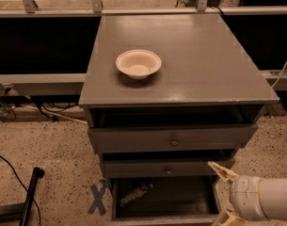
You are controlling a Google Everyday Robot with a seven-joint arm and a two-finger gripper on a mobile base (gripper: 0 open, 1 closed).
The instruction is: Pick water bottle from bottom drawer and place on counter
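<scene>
The water bottle (pixel 135 195) lies on its side in the left part of the open bottom drawer (pixel 180 199), a dark box below two shallower knobbed drawers. The counter (pixel 190 55) is the grey cabinet top above. My gripper (pixel 219 195) is at the lower right, in front of the drawer's right side. Its two yellowish fingers (pixel 221 170) are spread apart with nothing between them. It is to the right of the bottle and not touching it.
A white bowl (pixel 138 63) sits on the left middle of the counter. The two upper drawers (pixel 173 139) are slightly pulled out. A blue X (pixel 98 199) is marked on the floor at the left, beside a black pole (pixel 30 192) and cables.
</scene>
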